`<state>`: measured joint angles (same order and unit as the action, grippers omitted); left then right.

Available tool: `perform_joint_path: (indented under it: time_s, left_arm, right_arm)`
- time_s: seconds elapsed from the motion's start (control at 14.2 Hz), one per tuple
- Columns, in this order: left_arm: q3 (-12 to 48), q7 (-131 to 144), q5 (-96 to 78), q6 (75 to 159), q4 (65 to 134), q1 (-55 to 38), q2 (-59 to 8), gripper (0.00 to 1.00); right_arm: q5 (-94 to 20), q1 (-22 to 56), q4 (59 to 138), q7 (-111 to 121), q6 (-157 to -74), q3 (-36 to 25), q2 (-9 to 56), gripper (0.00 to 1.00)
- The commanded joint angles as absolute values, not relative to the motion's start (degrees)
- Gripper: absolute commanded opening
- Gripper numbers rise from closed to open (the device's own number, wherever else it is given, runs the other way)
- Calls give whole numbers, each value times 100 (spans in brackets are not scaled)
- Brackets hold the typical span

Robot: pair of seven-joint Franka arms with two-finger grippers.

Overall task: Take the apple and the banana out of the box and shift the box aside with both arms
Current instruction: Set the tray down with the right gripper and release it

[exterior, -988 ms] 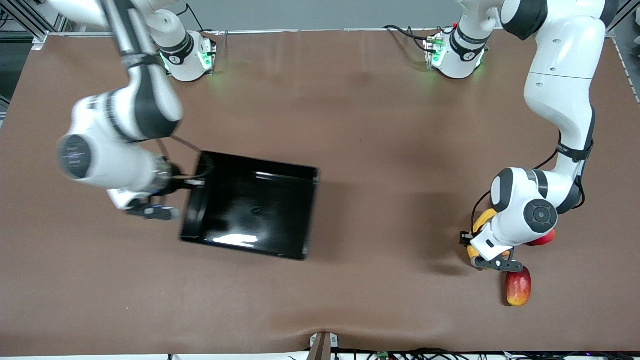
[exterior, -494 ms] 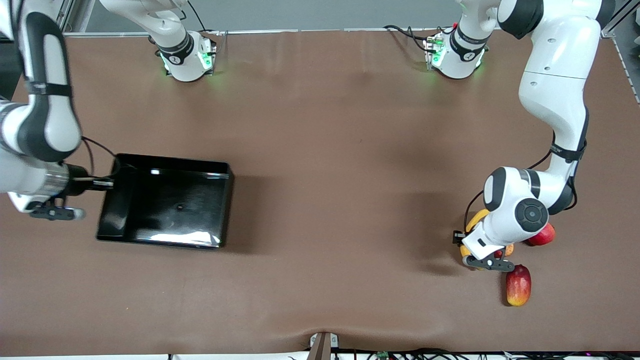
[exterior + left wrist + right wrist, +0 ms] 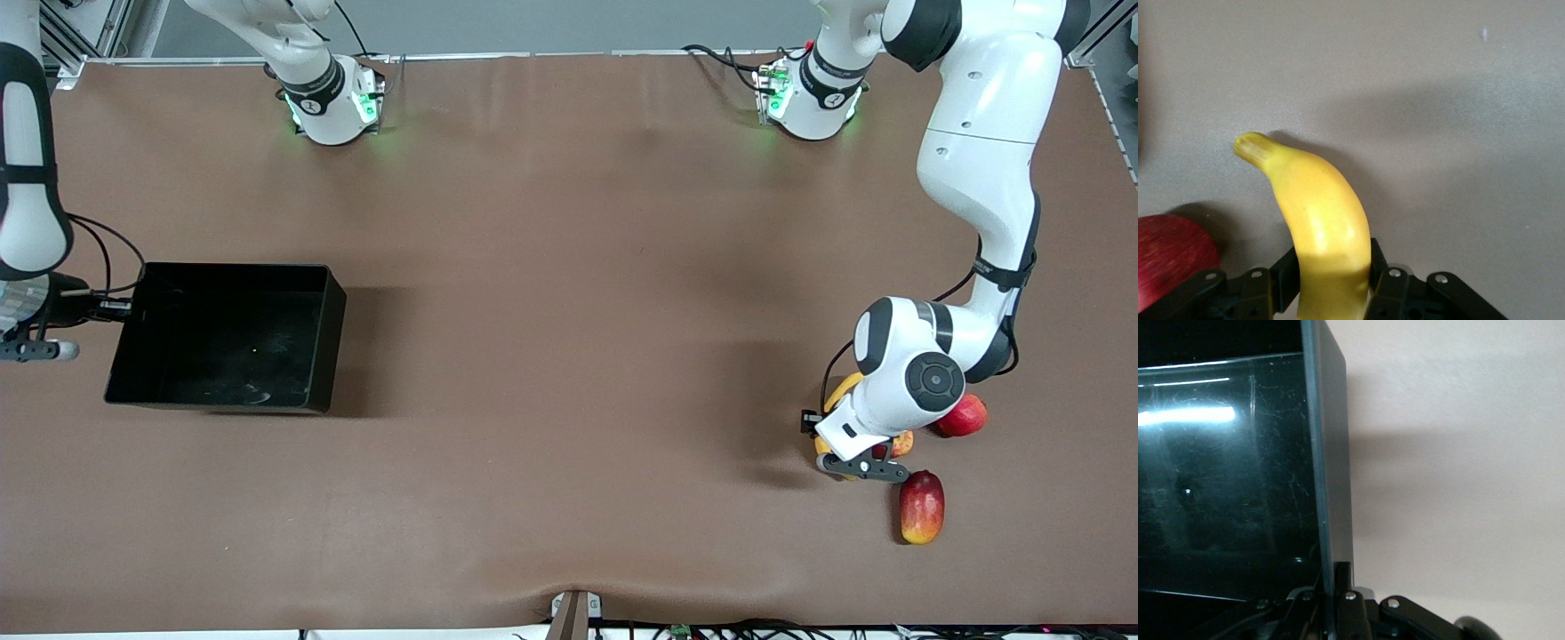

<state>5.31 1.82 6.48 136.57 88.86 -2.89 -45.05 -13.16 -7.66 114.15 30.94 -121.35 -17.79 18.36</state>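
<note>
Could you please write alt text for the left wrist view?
The left end effector is closed around the lower part of a yellow banana, whose stem end points away over the brown table. A red fruit sits at the picture's edge.

A glossy black finish is shown by the box [image 3: 222, 333]. The banana [image 3: 1321, 227] is coloured plain yellow; the mango [image 3: 921, 507] is shaded red into yellow — the table [image 3: 569, 356] is covered in brown.

box [image 3: 222, 333] — glossy black plastic, scuffed | banana [image 3: 1318, 220] — smooth, waxy | table [image 3: 569, 267] — matt brown
</note>
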Motion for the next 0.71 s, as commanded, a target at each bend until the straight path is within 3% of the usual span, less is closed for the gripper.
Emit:
perform_joint_path:
  time_s: [0.0, 0.07, 0.14, 0.21, 0.28, 0.35, 0.42, 0.49, 0.56, 0.64]
  left_arm:
    - [510, 413, 800, 13808, 8895, -316, -4553, 0]
    - [510, 413, 791, 13808, 8895, -316, -4553, 11]
    - [510, 413, 800, 13808, 8895, -316, -4544, 42]
    - [510, 413, 800, 13808, 8903, -325, -4509, 81]
    - [501, 404, 809, 13799, 8912, -325, -4465, 100]
    - [510, 404, 809, 13747, 8903, -334, -4360, 100]
    - [510, 396, 800, 13703, 8903, -334, -4229, 100]
    - [518, 396, 800, 13572, 8903, -334, -4080, 100]
    - [527, 413, 800, 13414, 8912, -334, -3913, 100]
    - [536, 422, 800, 13256, 8930, -343, -3728, 100]
  right_arm:
    - [-1371, -1010, 11909, 3392, -12551, -1644, 1739, 0]
    - [-1441, -1046, 11927, 3393, -12568, -1644, 1792, 0]
    - [-1555, -1046, 11909, 3393, -12568, -1644, 1845, 0]
    - [-1608, -1046, 11918, 3393, -12577, -1644, 1881, 0]
    - [-1634, -1046, 11935, 3393, -12577, -1635, 1933, 0]
    - [-1713, -1055, 11918, 3393, -12577, -1643, 2012, 0]
    - [-1723, -1046, 11909, 3401, -12560, -1644, 2065, 18]
    - [-1723, -1011, 11883, 3419, -12516, -1644, 2074, 42]
    - [-1714, -1019, 11839, 3428, -12481, -1644, 2083, 99]
    - [-1714, -1028, 11682, 3515, -12341, -1644, 2127, 100]
